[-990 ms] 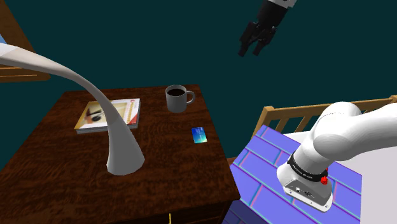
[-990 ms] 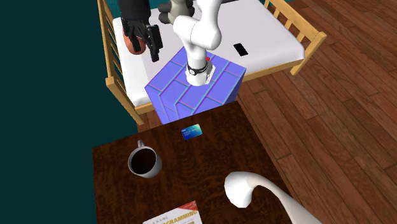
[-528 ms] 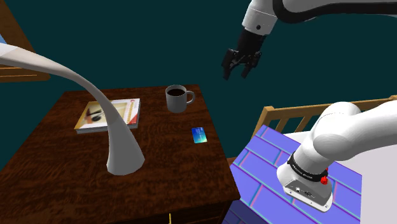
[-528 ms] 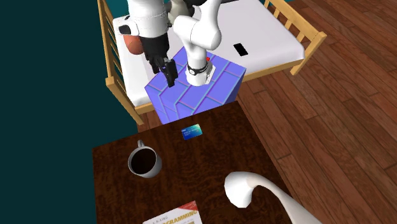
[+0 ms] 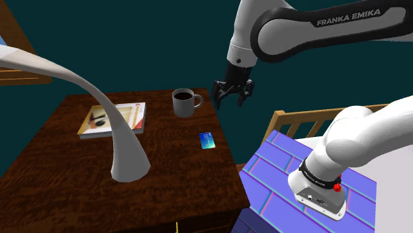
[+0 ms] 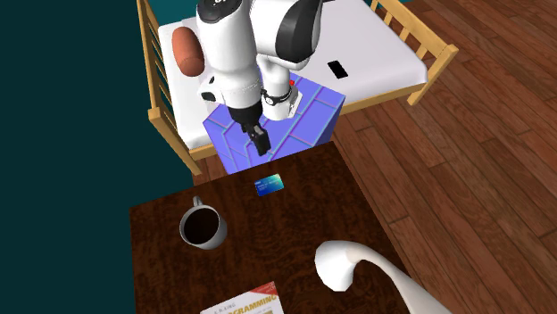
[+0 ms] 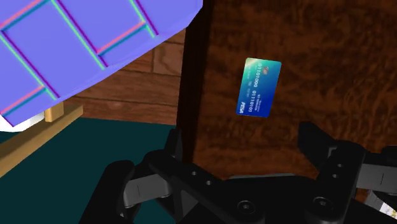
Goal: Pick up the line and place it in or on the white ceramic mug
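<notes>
A small blue-green card (image 5: pixel 207 140) (image 6: pixel 269 185) (image 7: pixel 259 88) lies flat on the dark wooden table (image 5: pixel 59 172) (image 6: pixel 295 223), close to the edge nearest the stand. A grey mug (image 5: pixel 184 102) (image 6: pixel 203 227) holding dark liquid stands upright further in, toward the teal wall. My gripper (image 5: pixel 231 99) (image 6: pixel 260 147) (image 7: pixel 242 143) hangs open in the air above the table's edge, higher than the card and a little short of it. Its fingers point down and nothing is between them.
A white curved lamp (image 5: pixel 126 152) (image 6: pixel 344 263) rises from the middle of the table. Beyond it lies a book (image 5: pixel 112 119) (image 6: pixel 250 303). The purple-tiled stand (image 5: pixel 278 179) (image 6: pixel 236 143) and a wooden bed rail (image 5: pixel 291 119) border the table's edge by the card.
The arm has swung down and to the shoulder view's left, bringing the gripper from high over the bed to just above the table edge. The fingers stayed open.
</notes>
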